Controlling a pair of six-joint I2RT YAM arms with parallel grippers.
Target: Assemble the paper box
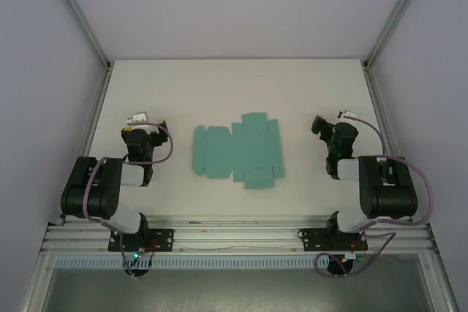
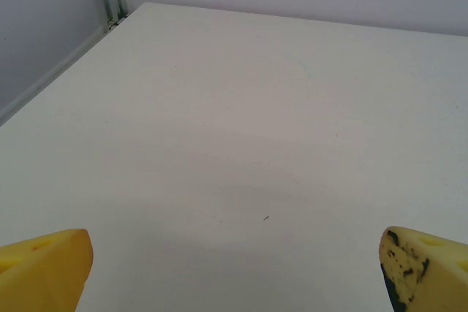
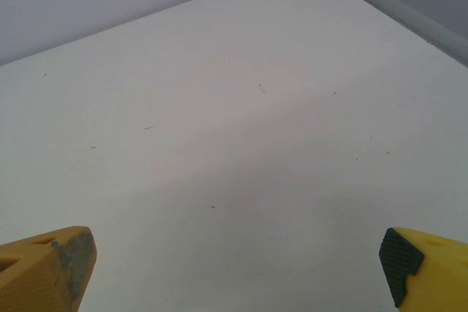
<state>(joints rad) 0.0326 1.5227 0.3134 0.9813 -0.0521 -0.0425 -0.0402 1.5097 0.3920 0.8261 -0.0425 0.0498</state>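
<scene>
The paper box [image 1: 240, 153] lies as a flat teal-green die-cut sheet with flaps and tabs in the middle of the white table [image 1: 234, 85]. My left gripper [image 1: 139, 123] rests well to the left of the sheet, folded back over its arm. My right gripper [image 1: 327, 128] sits about as far to the right of it. In the left wrist view the gripper [image 2: 235, 268] is open, its yellow fingertips [image 2: 45, 264] far apart over bare table. The right wrist view shows that gripper [image 3: 238, 264] open too, yellow fingertips [image 3: 47, 264] wide, nothing between them.
Pale walls and aluminium posts [image 1: 80, 23] enclose the table on three sides. A metal rail [image 1: 234, 235] carrying both arm bases runs along the near edge. Bare white tabletop stretches behind the sheet.
</scene>
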